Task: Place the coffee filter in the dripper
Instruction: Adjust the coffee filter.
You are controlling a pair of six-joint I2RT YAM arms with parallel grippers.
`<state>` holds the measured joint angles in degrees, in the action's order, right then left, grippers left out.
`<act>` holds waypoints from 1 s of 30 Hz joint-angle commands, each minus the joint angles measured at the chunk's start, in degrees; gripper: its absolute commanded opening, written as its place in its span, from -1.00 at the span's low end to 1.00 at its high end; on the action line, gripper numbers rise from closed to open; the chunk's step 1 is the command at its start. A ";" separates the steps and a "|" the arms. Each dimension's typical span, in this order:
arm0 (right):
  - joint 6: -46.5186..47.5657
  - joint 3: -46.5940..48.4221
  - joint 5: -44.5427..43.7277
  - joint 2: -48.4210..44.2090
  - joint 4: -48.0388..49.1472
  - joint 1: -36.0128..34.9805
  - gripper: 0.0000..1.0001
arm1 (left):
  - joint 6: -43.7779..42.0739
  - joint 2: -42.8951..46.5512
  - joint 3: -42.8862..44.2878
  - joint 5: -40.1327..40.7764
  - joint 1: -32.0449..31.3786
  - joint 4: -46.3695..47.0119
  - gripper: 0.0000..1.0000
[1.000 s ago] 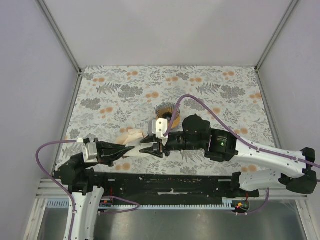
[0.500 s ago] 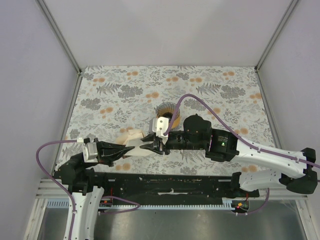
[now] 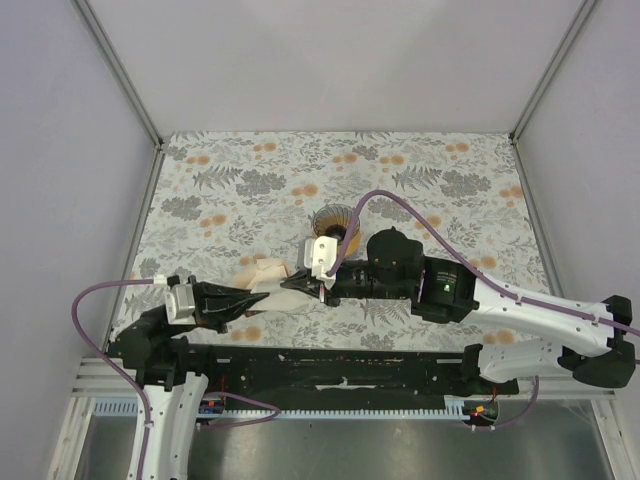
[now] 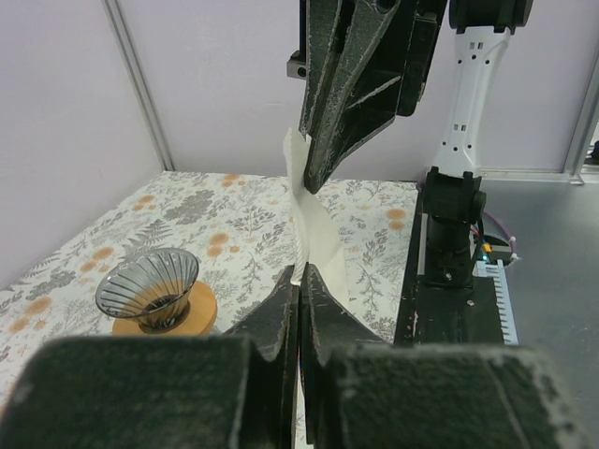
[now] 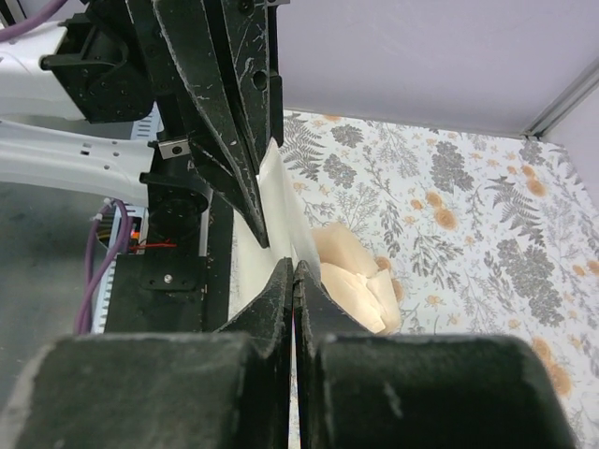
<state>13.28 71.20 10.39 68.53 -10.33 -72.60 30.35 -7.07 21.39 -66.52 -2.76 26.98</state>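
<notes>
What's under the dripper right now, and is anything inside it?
The dripper stands on a flat tan ring. Its see-through wall shows no paper inside; the coffee filter is elsewhere. The ring's centre is hidden beneath it.

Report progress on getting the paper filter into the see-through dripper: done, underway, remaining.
Done: one thin white paper cone filter is picked up and held in the air. Underway: the left gripper and right gripper both pinch it at opposite edges, jaws shut. Remaining: the smoky see-through cone dripper stands empty, apart from the filter; the filter has yet to be carried over and seated in it.
</notes>
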 commanded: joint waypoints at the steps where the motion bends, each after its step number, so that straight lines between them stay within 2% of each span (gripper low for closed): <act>1: 6.92 -0.26 -0.64 -2.00 0.04 -0.26 -1.00 | 0.68 -0.22 1.99 1.39 0.04 -1.84 -0.74; 3: 10.96 -1.67 -1.34 -3.14 0.48 -0.26 -1.00 | 1.11 -0.31 2.34 1.92 -0.05 -3.51 -0.28; 5: 16.84 -2.99 -1.25 -4.19 0.48 -0.26 -1.00 | 1.82 -0.66 2.96 2.36 -0.05 -5.53 0.06; 8: 26.15 -4.31 -1.95 -4.99 -1.00 -0.26 -1.00 | 3.04 -1.98 4.71 3.58 -0.05 -9.04 0.20; 13: 40.31 -2.56 -7.30 -3.15 -9.52 -0.96 -1.00 | 8.05 -7.33 8.93 7.37 -0.05 -13.01 0.20; 16: 46.99 -3.08 -10.04 -3.05 -11.12 -2.45 -1.00 | 8.94 -11.98 11.74 8.16 -0.05 -14.76 0.09; 20: 55.96 -3.26 -16.36 -2.27 -11.12 -5.00 -1.00 | 5.17 -19.37 18.41 8.08 -0.05 -26.60 0.00; 24: 61.07 -1.16 -18.56 -0.25 -11.73 -6.85 -1.00 | -2.72 -25.79 28.33 6.32 -0.40 -44.07 0.03; 27: 63.18 0.25 -18.57 1.16 -12.44 -7.03 -1.00 | -13.97 -28.60 35.11 8.94 -1.36 -57.88 0.05; 30: 64.42 2.18 -18.48 3.27 -12.96 -7.03 -1.00 | -22.85 -31.42 40.29 12.11 -4.25 -67.30 0.07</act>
<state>70.35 68.71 -6.37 69.93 -21.21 -79.35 23.16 -36.47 54.76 -57.91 -4.14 -21.30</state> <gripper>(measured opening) 0.007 0.526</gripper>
